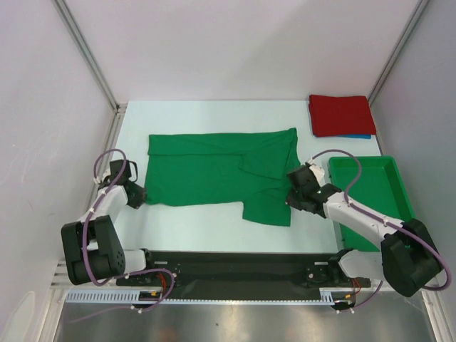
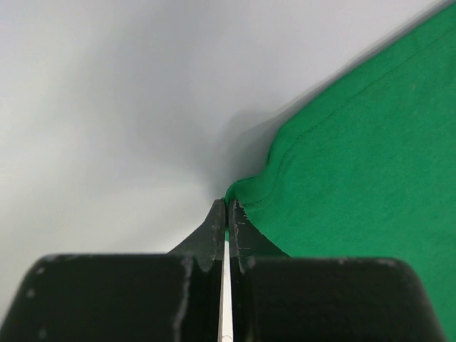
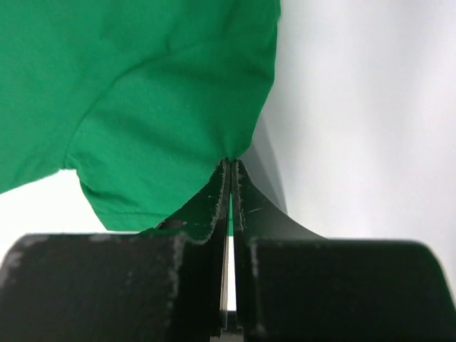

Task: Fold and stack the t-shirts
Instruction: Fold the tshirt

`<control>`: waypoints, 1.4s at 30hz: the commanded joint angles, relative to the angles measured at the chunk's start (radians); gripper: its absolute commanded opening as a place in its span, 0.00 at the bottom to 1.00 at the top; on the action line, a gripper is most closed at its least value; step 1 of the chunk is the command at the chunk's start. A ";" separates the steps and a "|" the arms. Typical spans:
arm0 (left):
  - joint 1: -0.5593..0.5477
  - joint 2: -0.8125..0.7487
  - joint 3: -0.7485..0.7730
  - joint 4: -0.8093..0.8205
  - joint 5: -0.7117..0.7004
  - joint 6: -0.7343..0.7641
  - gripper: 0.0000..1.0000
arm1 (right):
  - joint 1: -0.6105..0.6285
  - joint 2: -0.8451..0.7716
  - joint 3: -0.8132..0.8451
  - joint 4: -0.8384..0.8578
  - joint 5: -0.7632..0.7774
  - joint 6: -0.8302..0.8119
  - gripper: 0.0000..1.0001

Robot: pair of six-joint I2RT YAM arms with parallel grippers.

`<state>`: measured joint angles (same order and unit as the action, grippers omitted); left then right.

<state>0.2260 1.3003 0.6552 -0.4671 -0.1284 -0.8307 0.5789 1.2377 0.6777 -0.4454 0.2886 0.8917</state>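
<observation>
Soft, even light comes from overhead and lies bright on the white table (image 1: 214, 114). From above, the green t-shirt (image 1: 214, 174) looks crisp. In the left wrist view a grey shadow pools just left of the shirt's hem and the table beyond blurs to haze. In the right wrist view a dark shadow hugs the shirt's right edge. The left gripper (image 2: 226, 206) and right gripper (image 3: 230, 165) blur near the lens.

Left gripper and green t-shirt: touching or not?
Touching. The left wrist view shows the left gripper with its jaws shut on the corner of the green t-shirt, with fabric pinched between them.
</observation>
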 commanded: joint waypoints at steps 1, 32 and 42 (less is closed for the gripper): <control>0.012 -0.056 0.052 -0.004 -0.022 0.039 0.00 | -0.068 -0.014 -0.030 0.131 -0.124 -0.152 0.00; 0.010 0.160 0.313 0.191 0.102 0.082 0.00 | -0.401 0.388 0.471 0.226 -0.572 -0.416 0.00; 0.009 0.310 0.428 0.202 0.115 0.039 0.00 | -0.413 0.549 0.649 0.209 -0.612 -0.415 0.00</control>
<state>0.2268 1.5894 1.0378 -0.2932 -0.0193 -0.7658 0.1722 1.7573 1.2636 -0.2382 -0.2981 0.4950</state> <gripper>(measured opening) 0.011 0.010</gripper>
